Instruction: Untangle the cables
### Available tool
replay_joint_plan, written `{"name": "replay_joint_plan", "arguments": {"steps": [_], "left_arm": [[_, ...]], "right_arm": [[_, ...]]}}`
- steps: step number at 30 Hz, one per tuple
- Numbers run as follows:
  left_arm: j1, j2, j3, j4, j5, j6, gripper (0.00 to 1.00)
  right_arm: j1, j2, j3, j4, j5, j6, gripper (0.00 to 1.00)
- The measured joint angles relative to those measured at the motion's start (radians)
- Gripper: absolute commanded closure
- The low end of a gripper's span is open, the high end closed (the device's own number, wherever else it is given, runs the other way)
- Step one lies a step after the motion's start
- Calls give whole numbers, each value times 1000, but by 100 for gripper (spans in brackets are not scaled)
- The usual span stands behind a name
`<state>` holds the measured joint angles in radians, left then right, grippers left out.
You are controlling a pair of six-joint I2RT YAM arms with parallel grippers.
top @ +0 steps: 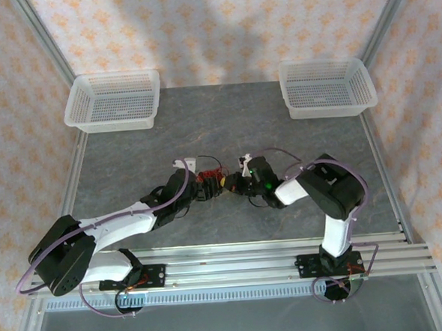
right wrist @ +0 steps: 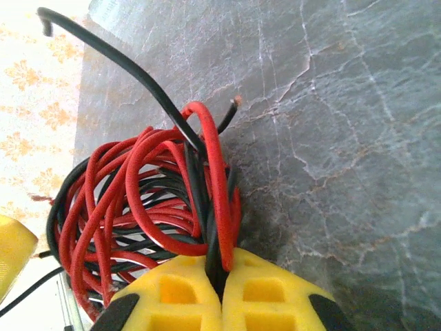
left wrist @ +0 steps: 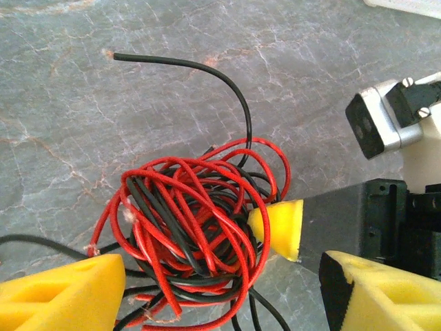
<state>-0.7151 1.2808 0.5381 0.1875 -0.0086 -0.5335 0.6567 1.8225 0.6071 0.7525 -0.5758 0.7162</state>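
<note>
The cables [top: 211, 183] are a tight bundle of thin red and black wires lying mid-table between the two arms. In the left wrist view the bundle [left wrist: 189, 227] lies between the wide-apart yellow fingers of my open left gripper [left wrist: 220, 303], and one black end curls away up the table. My right gripper [right wrist: 222, 265] is shut on a few red and black strands at the bundle's edge [right wrist: 138, 207]. Its yellow fingertip [left wrist: 279, 227] shows against the bundle's right side. From above, the left gripper [top: 200, 190] and right gripper [top: 241, 185] meet at the bundle.
Two white mesh baskets stand at the back, one on the left [top: 113, 101] and one on the right [top: 327, 86]. The grey marbled table [top: 226, 124] lies bare between them and the arms. Aluminium rails [top: 234, 264] run along the near edge.
</note>
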Motion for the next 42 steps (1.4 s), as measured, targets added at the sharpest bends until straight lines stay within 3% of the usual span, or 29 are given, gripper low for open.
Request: {"name": "replay_joint_plan", "arguments": {"steps": [6, 15, 25, 31, 42], "left_arm": [[-51, 30, 71, -63, -29, -48, 25], [-51, 133, 147, -80, -65, -143, 28], [-23, 237, 157, -29, -68, -146, 35], [24, 299, 153, 85, 16, -138, 34], [23, 250, 110, 223, 192, -95, 29]], "right_arm": [[16, -184, -47, -110, 101, -40, 100], [76, -465, -85, -278, 313, -133, 100], [76, -498, -113, -373, 406, -164, 100], [76, -498, -113, -393, 428, -164, 100], [77, -489, -113, -402, 446, -164, 100]]}}
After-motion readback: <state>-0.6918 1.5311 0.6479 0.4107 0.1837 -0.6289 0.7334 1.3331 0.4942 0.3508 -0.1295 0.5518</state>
